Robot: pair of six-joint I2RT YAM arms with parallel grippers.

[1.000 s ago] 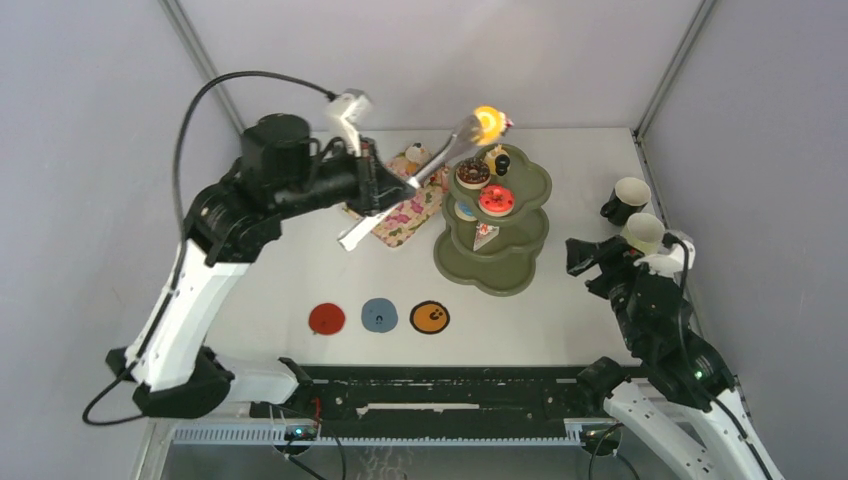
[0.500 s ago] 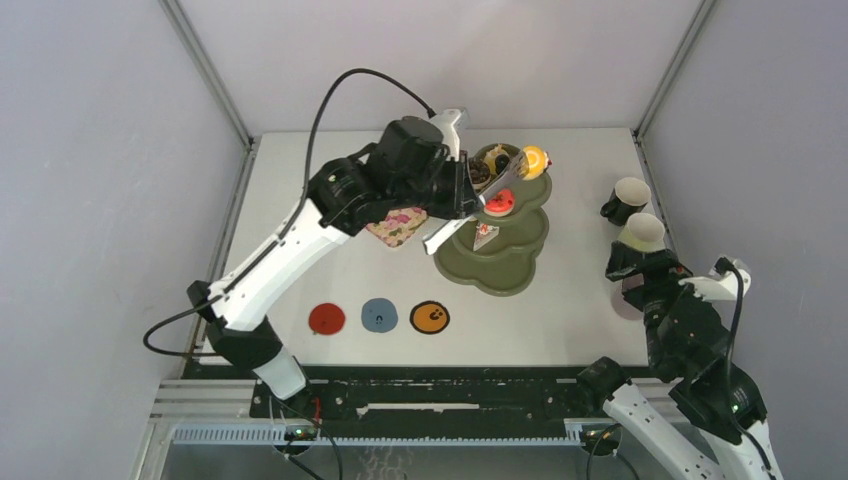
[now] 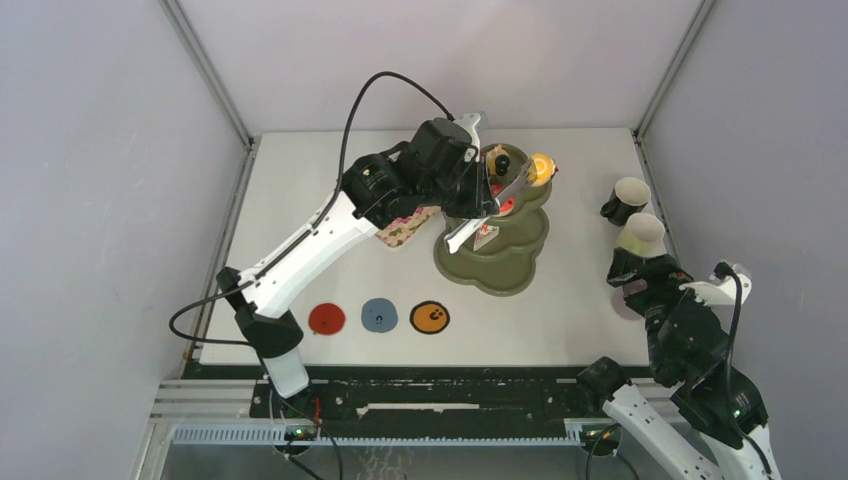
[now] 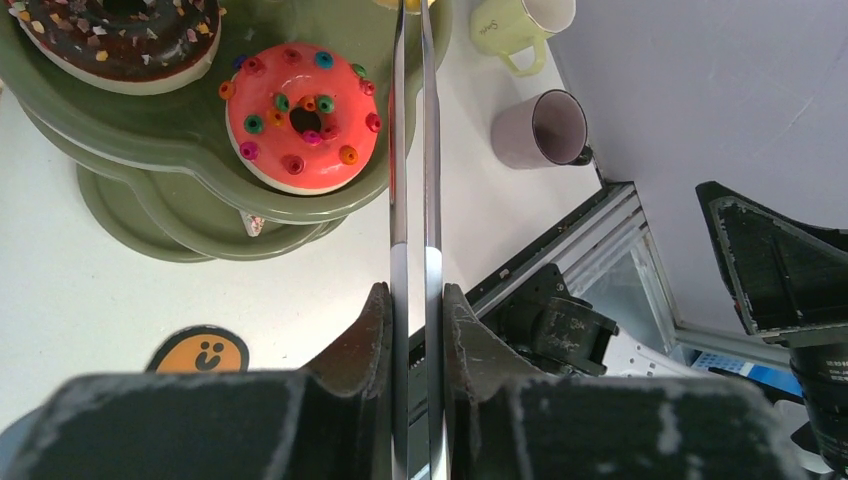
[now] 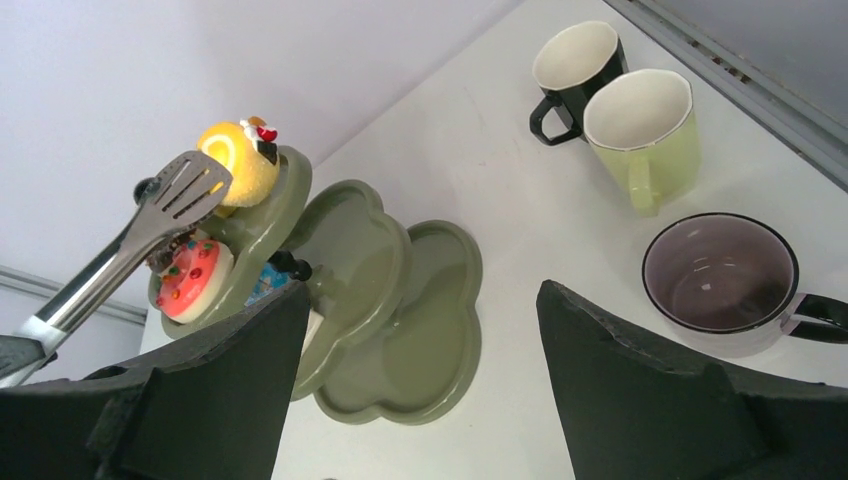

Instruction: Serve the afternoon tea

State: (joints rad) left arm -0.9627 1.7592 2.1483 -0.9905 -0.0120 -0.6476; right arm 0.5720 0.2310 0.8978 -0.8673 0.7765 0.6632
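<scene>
My left gripper (image 3: pixel 470 197) (image 4: pixel 412 300) is shut on metal tongs (image 3: pixel 515 185) (image 4: pixel 414 150) (image 5: pixel 150 225). The tong tips pinch a yellow roll cake (image 3: pixel 541 167) (image 5: pixel 240 160) at the right edge of the top tier of the olive-green stand (image 3: pixel 500 270) (image 4: pixel 200 190) (image 5: pixel 440 330). I cannot tell if the cake rests on the tier. A pink sprinkled donut (image 4: pixel 303 118) (image 5: pixel 195 275) and a chocolate donut (image 4: pixel 120 35) lie on the stand. My right gripper (image 3: pixel 640 275) (image 5: pixel 422 290) is open and empty beside the mugs: black (image 3: pixel 628 197) (image 5: pixel 575 60), green (image 3: pixel 643 232) (image 5: pixel 645 125), purple-grey (image 5: pixel 720 275).
The pink floral tray (image 3: pixel 405 228) lies left of the stand, mostly under my left arm. Red (image 3: pixel 327 318), blue (image 3: pixel 379 315) and orange (image 3: pixel 430 317) coasters sit in a row near the front edge. Grey walls close in the table on both sides.
My left arm swung right with the tongs, carrying the yellow cake from above the back of the stand to the stand's top tier. My right arm drew back toward the near right, then slowed.
</scene>
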